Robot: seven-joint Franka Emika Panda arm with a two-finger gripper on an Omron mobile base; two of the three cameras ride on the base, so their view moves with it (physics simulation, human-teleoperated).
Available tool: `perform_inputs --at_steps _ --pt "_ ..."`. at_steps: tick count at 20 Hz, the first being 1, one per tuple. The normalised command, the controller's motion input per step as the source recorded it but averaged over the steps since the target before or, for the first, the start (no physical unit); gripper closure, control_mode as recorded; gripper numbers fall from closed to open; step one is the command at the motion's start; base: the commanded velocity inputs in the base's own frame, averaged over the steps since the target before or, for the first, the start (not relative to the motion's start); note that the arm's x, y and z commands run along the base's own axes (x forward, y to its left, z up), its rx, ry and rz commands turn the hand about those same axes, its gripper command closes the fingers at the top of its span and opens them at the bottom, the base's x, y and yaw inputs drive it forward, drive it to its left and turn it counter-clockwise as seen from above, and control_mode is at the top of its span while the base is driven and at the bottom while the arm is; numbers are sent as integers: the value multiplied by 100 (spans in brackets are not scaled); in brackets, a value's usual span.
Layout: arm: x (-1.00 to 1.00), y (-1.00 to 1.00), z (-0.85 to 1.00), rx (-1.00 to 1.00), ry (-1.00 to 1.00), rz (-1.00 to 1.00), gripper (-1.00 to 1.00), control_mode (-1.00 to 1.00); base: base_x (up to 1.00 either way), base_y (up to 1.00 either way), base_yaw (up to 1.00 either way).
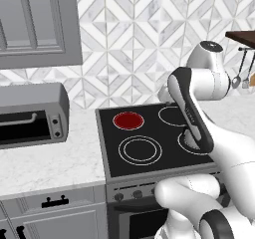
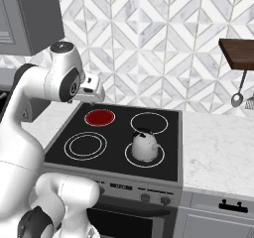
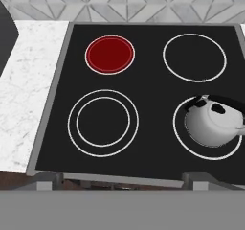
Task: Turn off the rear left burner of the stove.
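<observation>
Glowing solid red, the rear left burner (image 1: 128, 120) sits at the back left corner of the stove (image 1: 112, 153), so by the look of it the heat is on and the task is not yet done. A grey kettle (image 2: 144, 146) rests on the front right zone, and a toaster oven (image 1: 30, 116) stands on the desk (image 1: 50, 161) to the stove's left. In the right base view the end effector (image 2: 92, 94) hangs high near the front edge of the cooktop, well short of the red disc; its fingers are too small and hidden to read, so I cannot tell whether it is wide or narrow. The relation that matters is not with the burner itself but with the knobs (image 1: 128, 195), which run in a row along the stove's front panel, below the glass edge. From the end effector they lie forward toward the base and well down, so the coming move probably means mostly descending. Which knob serves the rear left zone cannot be told from here.
</observation>
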Motion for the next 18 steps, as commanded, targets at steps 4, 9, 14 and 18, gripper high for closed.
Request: perform_inputs --at_steps 4,9,14,18 --pt "-2 0 -1 0 0 0 -100 100 -4 0 0" --pt "0 0 0 0 0 0 -100 100 -21 -6 0" --pt "0 0 0 0 0 0 -100 100 0 -13 0" --pt "0 0 0 0 0 0 -100 100 0 -44 0"
